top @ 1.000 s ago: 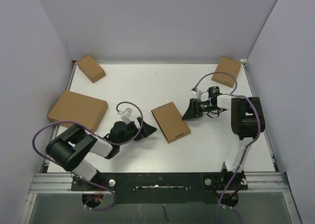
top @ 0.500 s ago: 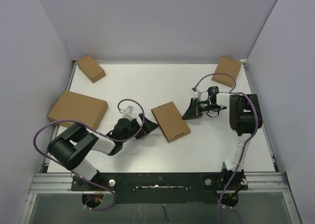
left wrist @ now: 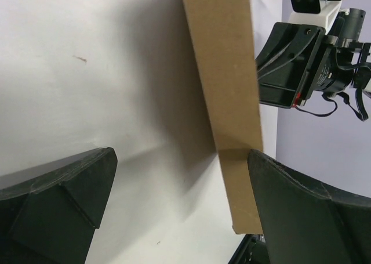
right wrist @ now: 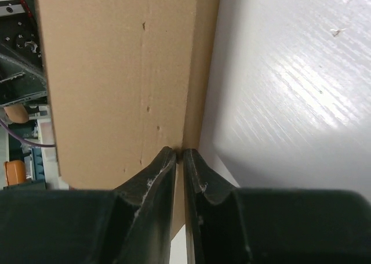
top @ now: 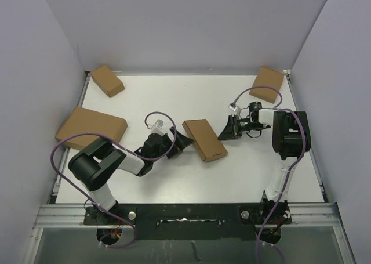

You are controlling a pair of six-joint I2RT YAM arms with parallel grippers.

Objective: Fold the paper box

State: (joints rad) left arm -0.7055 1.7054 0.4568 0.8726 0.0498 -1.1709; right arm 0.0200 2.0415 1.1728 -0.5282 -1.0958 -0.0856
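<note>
Top external, paper box (top: 204,140) rotated, left hand (top: 183,144) nearer

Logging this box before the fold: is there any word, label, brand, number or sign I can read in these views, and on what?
No readable text in any view.
The paper box: plain brown cardboard, no print on the faces shown.
The large box at the left, the far-left box and the far-right box: plain, no print visible.
The small white piece on the right arm's cable: too small to tell whether it bears print.
</note>
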